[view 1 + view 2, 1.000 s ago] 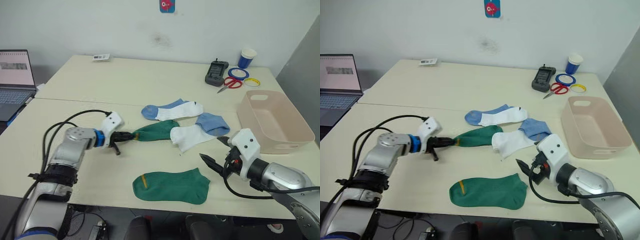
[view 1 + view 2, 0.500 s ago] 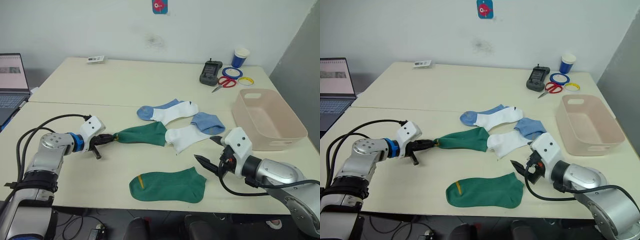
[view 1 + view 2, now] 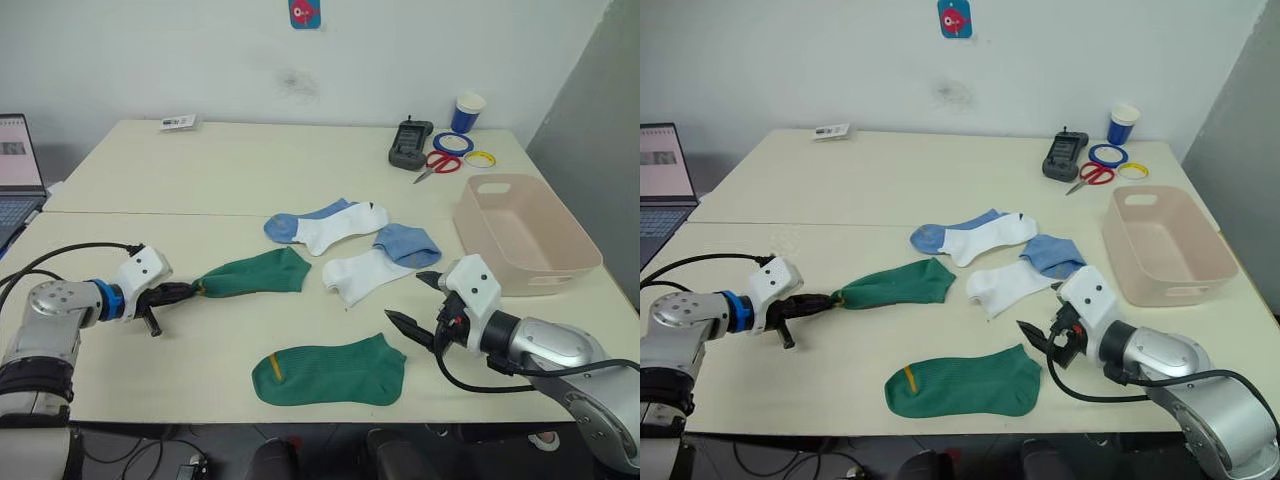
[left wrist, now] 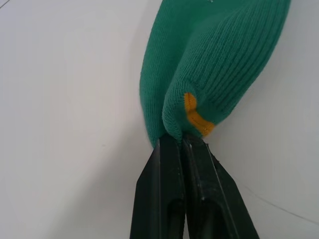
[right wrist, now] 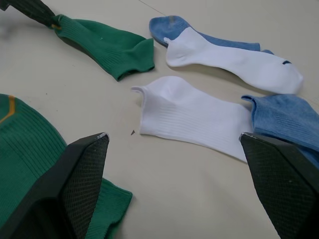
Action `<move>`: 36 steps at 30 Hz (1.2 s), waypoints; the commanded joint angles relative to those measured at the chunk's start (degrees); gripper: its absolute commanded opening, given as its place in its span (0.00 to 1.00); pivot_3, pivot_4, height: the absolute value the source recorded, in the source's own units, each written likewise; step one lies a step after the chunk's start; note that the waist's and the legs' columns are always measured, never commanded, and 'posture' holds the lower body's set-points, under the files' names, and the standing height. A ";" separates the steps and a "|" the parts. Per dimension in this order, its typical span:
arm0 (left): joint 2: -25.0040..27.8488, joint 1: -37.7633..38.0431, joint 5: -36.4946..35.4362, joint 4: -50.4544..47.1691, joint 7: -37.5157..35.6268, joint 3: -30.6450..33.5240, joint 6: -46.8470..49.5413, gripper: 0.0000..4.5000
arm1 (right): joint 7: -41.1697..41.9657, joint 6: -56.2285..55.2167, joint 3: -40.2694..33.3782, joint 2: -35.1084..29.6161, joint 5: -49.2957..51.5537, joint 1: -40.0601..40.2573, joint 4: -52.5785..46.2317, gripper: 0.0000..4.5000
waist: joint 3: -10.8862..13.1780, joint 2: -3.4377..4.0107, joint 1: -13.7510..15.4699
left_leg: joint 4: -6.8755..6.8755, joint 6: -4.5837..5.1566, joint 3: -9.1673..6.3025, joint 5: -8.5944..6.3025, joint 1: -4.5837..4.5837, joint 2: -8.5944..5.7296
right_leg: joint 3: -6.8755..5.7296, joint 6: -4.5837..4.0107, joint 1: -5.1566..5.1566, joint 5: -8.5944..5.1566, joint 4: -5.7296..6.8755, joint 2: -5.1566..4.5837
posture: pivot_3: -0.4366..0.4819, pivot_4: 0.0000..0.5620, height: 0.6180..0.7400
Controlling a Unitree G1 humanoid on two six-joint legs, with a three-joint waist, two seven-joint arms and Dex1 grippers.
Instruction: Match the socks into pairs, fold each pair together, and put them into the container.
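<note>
Left gripper: the left gripper point(image 3: 190, 291) is pinched tight on the toe end of one green sock point(image 3: 250, 273), right at its yellow mark point(image 4: 195, 117), and the rest of that sock trails flat on the counter point(image 3: 300, 170).
Right gripper: the right gripper point(image 3: 420, 300) hovers well above the counter with its fingers spread wide and nothing between them, near the cuff of the second green sock point(image 3: 330, 369).
Green pair: not matched yet; the two lie well apart, one held out to the left, the other flat near the front edge.
White pair: both untouched in the middle. One white sock point(image 3: 325, 226) lies further back, the other white sock point(image 3: 380, 262) nearer, a light-blue sock lying over its end. They are just beside each other, not stacked.
Container: the pink container point(image 3: 520, 235) stands on the right side of the counter, and what I can see of its inside holds no sock.
Progress: I'd call this early days. No pair made, nothing folded, nothing put away; all six socks are left to do.
Hard to see: the container's near inside wall is hidden by its own rim. I can't tell whether the two white socks touch.
</note>
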 commanded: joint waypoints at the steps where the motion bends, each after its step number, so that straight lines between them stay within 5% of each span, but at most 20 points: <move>1: 1.82 2.25 0.31 -3.02 -2.35 -0.59 4.41 0.10 | -0.15 -1.75 -0.31 0.24 -0.38 -0.94 -0.69 1.00 | 0.00 0.00 0.14 | 0.00 0.00 0.00 0.00 -0.01 -0.02 | -0.01 0.00 0.00 0.00 0.00 -0.01 | 0.48 0.27 0.87; 7: 5.01 5.57 0.00 -5.08 -3.06 2.74 -3.66 0.50 | -0.18 -1.87 0.24 0.78 -0.18 -1.68 -0.30 1.00 | 0.00 0.00 0.11 | 0.00 0.00 0.02 0.00 -0.02 -0.02 | 0.01 0.00 -0.02 0.00 -0.03 -0.05 | 0.48 0.27 0.87; 13: 7.45 6.07 1.67 -0.38 -7.28 3.05 -27.18 0.93 | 0.35 -3.33 2.53 1.75 -0.61 -2.91 0.75 1.00 | 0.01 -0.01 0.42 | -0.03 0.00 0.00 0.00 -0.08 -0.02 | -0.03 -0.02 -0.06 -0.01 -0.06 -0.09 | 0.48 0.27 0.87; 20: 5.19 0.93 2.10 5.79 -9.34 1.49 -35.82 0.93 | 0.87 -3.69 4.54 2.09 -1.19 -4.79 1.28 1.00 | 0.01 -0.02 1.45 | 0.01 0.01 0.02 0.00 -0.13 -0.04 | -0.05 -0.02 -0.07 -0.01 -0.09 -0.10 | 0.48 0.27 0.87; 30: 4.32 1.09 -13.56 -10.66 -4.62 9.09 16.40 0.97 | 0.62 -3.30 5.43 3.12 -1.50 -5.53 1.35 1.00 | 0.02 -0.12 1.55 | 0.10 0.01 -0.25 0.00 -0.41 -0.02 | -0.27 -0.02 -0.16 -0.01 -0.07 -0.02 | 0.48 0.27 0.87; 36: 5.55 5.52 -17.10 -22.25 -3.13 12.16 27.86 0.97 | 1.07 -3.70 5.71 3.23 -1.57 -6.03 2.12 1.00 | 0.02 -0.11 1.46 | 0.15 0.00 -0.28 0.00 -0.42 -0.03 | -0.27 -0.02 -0.13 -0.01 -0.07 -0.03 | 0.48 0.27 0.87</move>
